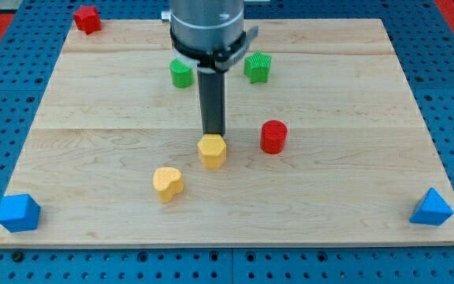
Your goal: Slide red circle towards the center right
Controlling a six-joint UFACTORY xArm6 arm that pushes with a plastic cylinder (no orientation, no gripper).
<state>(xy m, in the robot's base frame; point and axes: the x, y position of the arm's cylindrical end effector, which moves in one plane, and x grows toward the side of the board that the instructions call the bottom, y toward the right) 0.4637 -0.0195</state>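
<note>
Red circle sat mid-board, well short of the table's right edge; the rod's tip, gripperless, stood apart to its left, against the yellow hexagon.

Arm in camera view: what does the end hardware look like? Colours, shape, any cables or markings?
A wide grey cylindrical housing enters from the view's top, ringed at its base by a dark collar with small side tabs. Below it hangs a straight, dark grey, matte rod, roughly uniform in width. My tip ends it plainly, just above the yellow hexagon block. No cables or markings are visible.
</note>
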